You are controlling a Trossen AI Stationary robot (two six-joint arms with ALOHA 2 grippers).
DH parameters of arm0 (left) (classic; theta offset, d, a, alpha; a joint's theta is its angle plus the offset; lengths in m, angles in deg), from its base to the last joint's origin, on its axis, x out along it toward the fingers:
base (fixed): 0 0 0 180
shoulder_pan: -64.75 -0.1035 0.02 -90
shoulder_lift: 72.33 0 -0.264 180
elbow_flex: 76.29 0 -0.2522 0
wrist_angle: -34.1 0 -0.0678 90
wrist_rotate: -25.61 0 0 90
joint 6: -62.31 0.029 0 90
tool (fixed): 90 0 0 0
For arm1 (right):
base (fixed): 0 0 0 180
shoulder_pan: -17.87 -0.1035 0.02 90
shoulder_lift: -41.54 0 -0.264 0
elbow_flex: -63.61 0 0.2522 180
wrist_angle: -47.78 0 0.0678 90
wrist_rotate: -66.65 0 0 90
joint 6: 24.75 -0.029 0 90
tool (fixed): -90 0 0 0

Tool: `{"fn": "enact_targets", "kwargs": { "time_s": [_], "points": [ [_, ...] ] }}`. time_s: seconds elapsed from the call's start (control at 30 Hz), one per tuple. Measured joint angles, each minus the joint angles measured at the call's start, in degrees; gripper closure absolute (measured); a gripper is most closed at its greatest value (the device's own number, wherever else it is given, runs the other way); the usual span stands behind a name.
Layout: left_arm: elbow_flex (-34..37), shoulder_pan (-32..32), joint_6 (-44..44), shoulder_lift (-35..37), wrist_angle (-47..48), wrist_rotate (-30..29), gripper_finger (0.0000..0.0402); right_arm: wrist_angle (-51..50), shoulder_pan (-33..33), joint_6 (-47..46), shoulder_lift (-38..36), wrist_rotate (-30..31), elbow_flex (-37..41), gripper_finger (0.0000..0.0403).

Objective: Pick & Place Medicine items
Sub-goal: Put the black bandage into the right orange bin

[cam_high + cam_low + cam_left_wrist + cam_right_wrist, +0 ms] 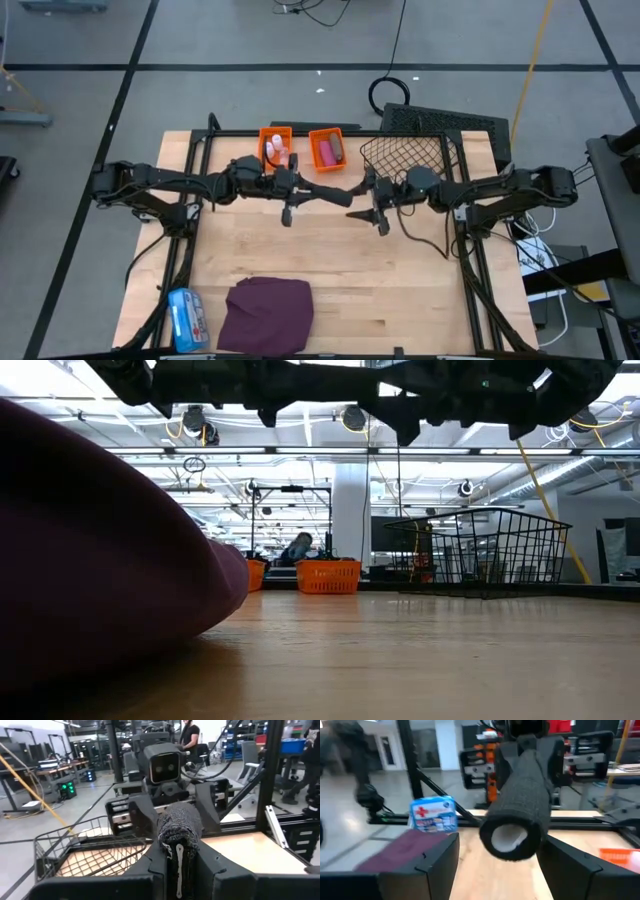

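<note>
Two bins (pixel 276 146) are set side by side at the table's (pixel 400 290) far edge, left of a basket (pixel 410 155).

Looking like a large robotics lab or workshop: wooden tabletop (pixel 330 270) sitting on a grey taped floor (pixel 200 90), ceiling lights (pixel 300 430) glowing, workbenches (pixel 55 767) and racks standing far behind.

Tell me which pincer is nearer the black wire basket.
Right. The right pincer sits just off the black wire basket's near corner; the left pincer, gripping a dark fabric roll, meets it from the table's middle, slightly farther off.
</note>
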Motion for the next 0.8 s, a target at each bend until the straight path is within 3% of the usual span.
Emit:
{"fn": "enact_targets", "kwargs": {
  "time_s": [0.1, 0.27, 0.5, 0.63, 0.8],
  "points": [
    [0.0, -0.1, 0.0, 0.0, -0.3, 0.6, 0.0356, 1.3, -0.1, -1.0, 0.0, 0.0, 0.0, 0.0153],
    [0.0, -0.1, 0.2, 0.0, -0.9, -0.9, 0.0356, 3.4, -0.1, -3.0, 0.4, 6.2, 0.0, 0.0155],
    [0.0, -0.1, 0.2, 0.0, -0.8, -1.6, 0.0356, 8.3, -0.1, -5.7, 2.8, 7.4, 0.0, 0.0164],
    [0.0, -0.1, -0.2, 0.0, -0.5, -1.3, 0.0356, 10.9, -0.1, -5.8, 4.1, 7.5, 0.0, 0.0189],
    [0.0, 0.1, -1.0, 0.0, -0.2, -1.2, 0.0356, 11.4, -0.1, -5.3, 4.3, 7.6, 0.0, 0.0247]
  ]
}}
